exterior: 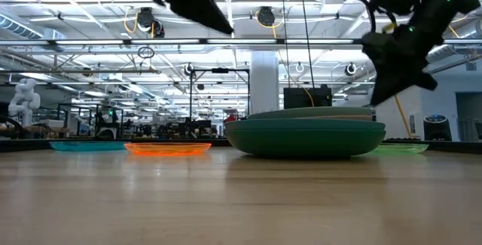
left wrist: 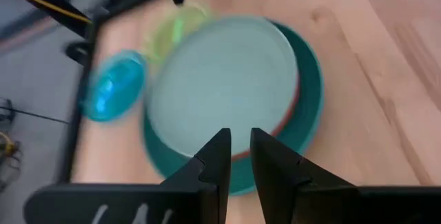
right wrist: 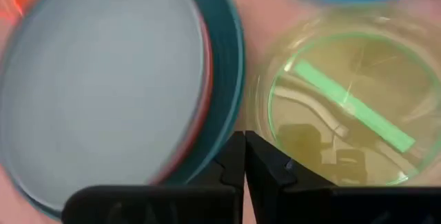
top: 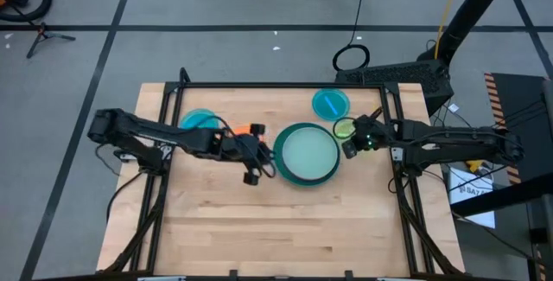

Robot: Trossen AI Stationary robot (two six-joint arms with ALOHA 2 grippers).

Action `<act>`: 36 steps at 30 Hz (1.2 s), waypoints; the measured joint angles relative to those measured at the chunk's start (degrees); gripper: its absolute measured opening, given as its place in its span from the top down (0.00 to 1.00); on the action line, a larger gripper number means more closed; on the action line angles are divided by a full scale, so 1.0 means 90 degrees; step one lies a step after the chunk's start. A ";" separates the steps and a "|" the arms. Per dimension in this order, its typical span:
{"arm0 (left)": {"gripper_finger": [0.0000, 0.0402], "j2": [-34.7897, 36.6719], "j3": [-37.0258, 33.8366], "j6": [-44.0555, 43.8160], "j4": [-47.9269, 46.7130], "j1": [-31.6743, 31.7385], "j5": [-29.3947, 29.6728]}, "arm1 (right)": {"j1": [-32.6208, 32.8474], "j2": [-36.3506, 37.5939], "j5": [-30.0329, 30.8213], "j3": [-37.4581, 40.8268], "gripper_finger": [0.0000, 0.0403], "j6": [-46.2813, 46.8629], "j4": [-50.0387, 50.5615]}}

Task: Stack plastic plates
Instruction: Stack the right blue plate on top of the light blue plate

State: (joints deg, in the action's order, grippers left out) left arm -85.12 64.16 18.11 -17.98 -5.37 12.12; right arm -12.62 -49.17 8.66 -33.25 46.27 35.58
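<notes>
Wooden table [top: 285,220] runs bare and wide on its near half. At its middle sits the stack [top: 307,154]: a pale mint plate [top: 308,153] on top, a thin red-orange rim [left wrist: 279,124] under it, and a teal plate [left wrist: 310,89] lowest in the wrist views; the low view seems to show a darker plate beneath. The lime plate [top: 344,129] touches the stack, a blue plate [top: 330,103] lies near the far edge, and another blue plate [top: 199,119] and the orange plate [top: 251,129] sit left. The left gripper [top: 254,165] hovers at the stack's left rim, fingers slightly apart, holding nothing. The right gripper [top: 352,146] hangs between stack and lime plate, fingers pressed together.
</notes>
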 joint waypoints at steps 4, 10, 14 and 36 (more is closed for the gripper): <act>0.84 0.0647 0.0000 0.0147 -0.0497 0.0165 0.0005 | -0.0020 -0.0067 0.0634 -0.0686 0.98 0.0066 0.0136; 0.84 0.1134 -0.0412 0.0333 -0.0643 0.0406 0.0003 | -0.0354 -0.0702 0.0913 -0.1746 1.00 -0.0567 0.0149; 0.84 0.1415 -0.1001 0.0303 -0.0430 0.0529 0.0005 | -0.0669 -0.1442 0.0900 -0.2458 1.00 -0.1117 0.0393; 0.84 0.4982 -0.2110 -0.0406 -0.0271 0.0730 0.0002 | -0.3285 -0.4005 0.0846 -0.3944 1.00 -0.2409 0.2125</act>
State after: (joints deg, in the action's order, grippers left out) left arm -40.28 45.17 14.45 -20.42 1.20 12.14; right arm -42.19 -85.21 16.28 -68.75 24.60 54.71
